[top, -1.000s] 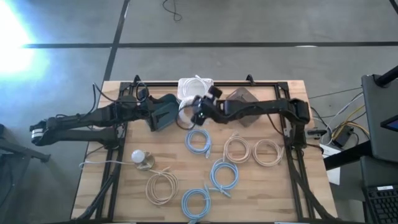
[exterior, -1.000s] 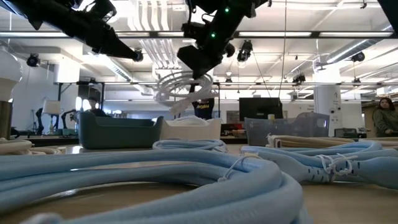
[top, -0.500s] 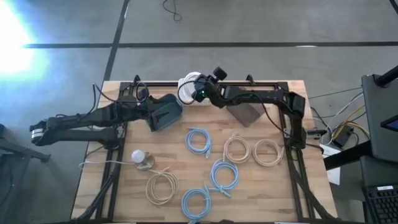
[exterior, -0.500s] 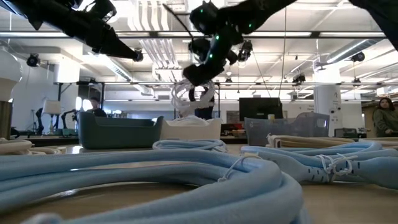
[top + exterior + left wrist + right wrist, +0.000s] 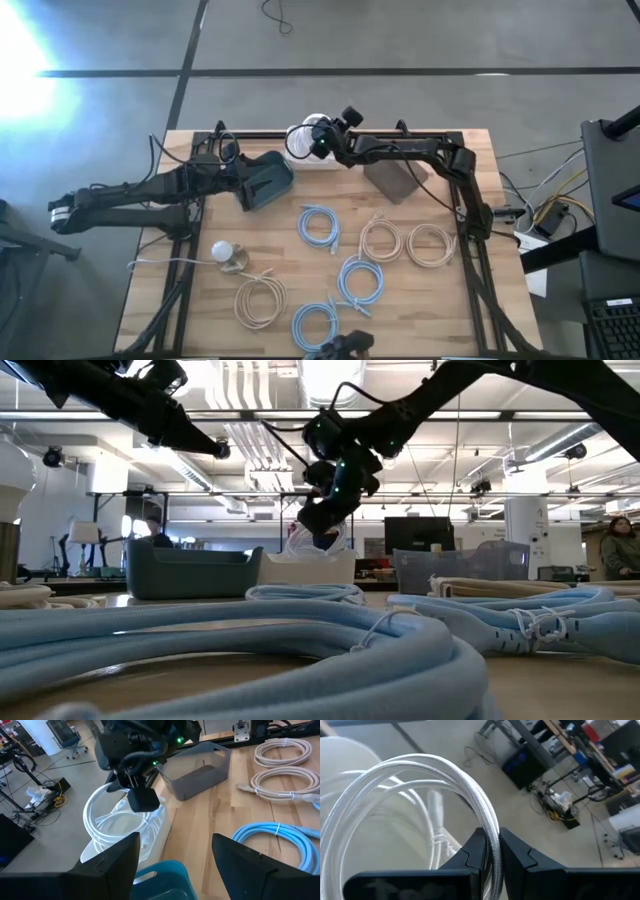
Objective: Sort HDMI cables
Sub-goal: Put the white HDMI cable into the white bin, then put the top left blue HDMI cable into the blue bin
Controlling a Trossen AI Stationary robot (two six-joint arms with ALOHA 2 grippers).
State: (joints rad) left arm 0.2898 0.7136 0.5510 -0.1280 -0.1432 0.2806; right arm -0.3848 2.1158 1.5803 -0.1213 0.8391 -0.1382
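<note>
My right gripper (image 5: 322,143) is over the white bin (image 5: 300,160) at the table's far edge, shut on a white cable coil (image 5: 107,817). That bin holds more white cable (image 5: 145,837). My left gripper (image 5: 175,855) hovers open above the teal bin (image 5: 262,183), left of the white bin. Three light blue coils (image 5: 318,225) (image 5: 360,280) (image 5: 315,322) and three beige coils (image 5: 380,240) (image 5: 430,243) (image 5: 260,300) lie flat on the wood. My right gripper pinches the white coil between its two fingers at one spot on the ring's rim (image 5: 492,837), with the fingers across the strands. It comes from above, slanting toward the table's left. The coil hangs tilted below the fingers (image 5: 318,540), its lower part down in the white bin; whether it rests there, I cannot tell.
A grey bin (image 5: 395,178) stands right of the white bin, under the right arm. A round white bulb-like object (image 5: 225,252) with a loose thin cord sits near the table's left edge. A dark object (image 5: 340,345) shows at the near edge.
My right gripper has carried the white coil from above the table's middle toward the far edge and down, so it now hangs into the white bin. The arm has stretched out over the grey bin. The gripper stayed shut on the coil.
</note>
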